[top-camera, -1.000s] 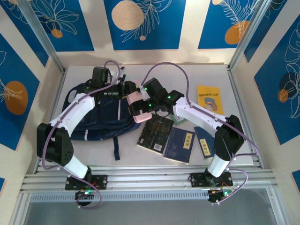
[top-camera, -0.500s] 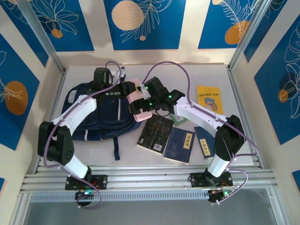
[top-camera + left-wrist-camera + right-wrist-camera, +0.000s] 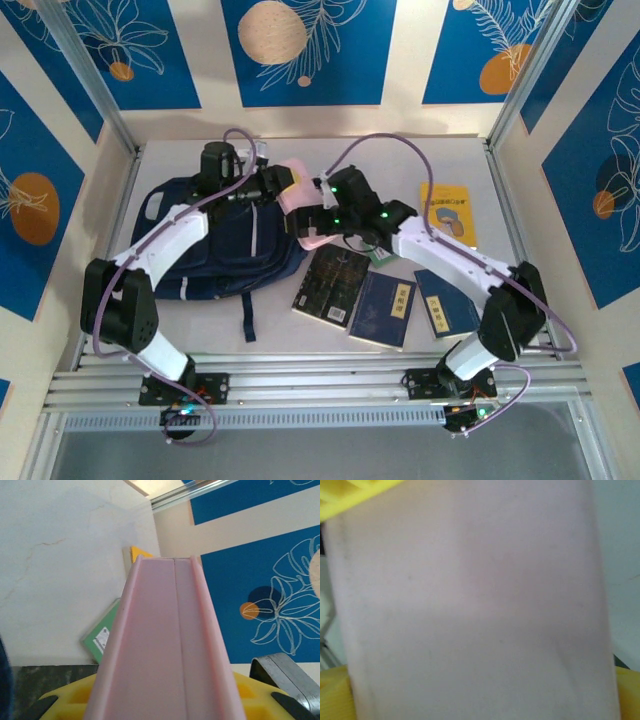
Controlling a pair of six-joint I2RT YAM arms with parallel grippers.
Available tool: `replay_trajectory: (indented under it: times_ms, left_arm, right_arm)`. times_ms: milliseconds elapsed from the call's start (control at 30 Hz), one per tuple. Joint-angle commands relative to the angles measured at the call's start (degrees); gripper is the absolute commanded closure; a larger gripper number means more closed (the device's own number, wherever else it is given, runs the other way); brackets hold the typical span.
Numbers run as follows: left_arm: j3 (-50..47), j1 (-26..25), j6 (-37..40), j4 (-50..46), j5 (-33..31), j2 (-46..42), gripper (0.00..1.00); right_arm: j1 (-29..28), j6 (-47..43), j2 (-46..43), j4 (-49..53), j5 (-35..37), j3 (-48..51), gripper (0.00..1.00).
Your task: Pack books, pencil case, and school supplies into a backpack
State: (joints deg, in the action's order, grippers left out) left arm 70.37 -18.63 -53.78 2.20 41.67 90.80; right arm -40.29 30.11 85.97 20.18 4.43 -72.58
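Note:
The pale pink pencil case (image 3: 298,205) hangs above the table between both grippers, just right of the navy backpack (image 3: 215,245). My left gripper (image 3: 278,183) is shut on its far end; in the left wrist view the pencil case (image 3: 167,645) runs out from between the yellow pads. My right gripper (image 3: 315,218) stands open, its yellow fingers (image 3: 627,685) wide on either side of the case (image 3: 470,605). Books lie on the table: black with gold (image 3: 332,283), two navy (image 3: 385,308) (image 3: 445,302), yellow (image 3: 447,210), small green (image 3: 380,257). The school supplies are in view.
The backpack lies flat at the left, a dark strap (image 3: 247,315) trailing toward the front edge. Metal frame posts and patterned blue walls (image 3: 300,50) close in the table. The green book (image 3: 102,637) and a corner of the yellow book (image 3: 137,555) show under the case.
My left gripper has closed on the pencil case. The right gripper's fingers have spread wider, and the right arm has swung to the right. The case has shifted slightly up and right.

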Motion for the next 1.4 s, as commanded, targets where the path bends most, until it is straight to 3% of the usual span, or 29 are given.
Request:
replay_trajectory:
  times_ms: [0,167,367,733,900,1067,1367]
  left_arm:
    - [-1.6,1.8,-3.2,5.1,-2.3,-3.9,0.77]
    - [-3.9,2.4,-10.2,12.8,-4.4,-5.5,0.77]
    - [-5.5,2.4,-15.1,18.3,-7.3,-7.4,0.78]
    - [-7.0,2.1,-18.9,20.9,-9.5,-8.5,0.79]
    - [-7.7,1.8,-19.5,21.1,-10.0,-9.0,0.79]
    - [-8.1,1.3,-19.9,21.1,-10.4,-9.1,0.80]
    - [-9.3,-0.2,-20.5,21.4,-11.3,-8.9,0.80]
  right_arm:
    - [9.4,16.7,-8.5,-7.8,-4.2,7.9,0.01]
    - [18.4,37.3,-10.2,-28.5,-24.0,20.4,0.01]
    - [17.6,52.4,-7.5,-51.6,-33.5,27.2,0.00]
    - [12.2,60.5,-3.2,-71.0,-32.8,26.9,0.04]
    - [11.5,63.1,-1.1,-76.6,-31.0,27.0,0.17]
    - [11.3,62.1,-1.3,-76.1,-29.1,26.8,0.33]
    - [10.5,60.7,-0.5,-74.9,-27.8,25.0,0.48]
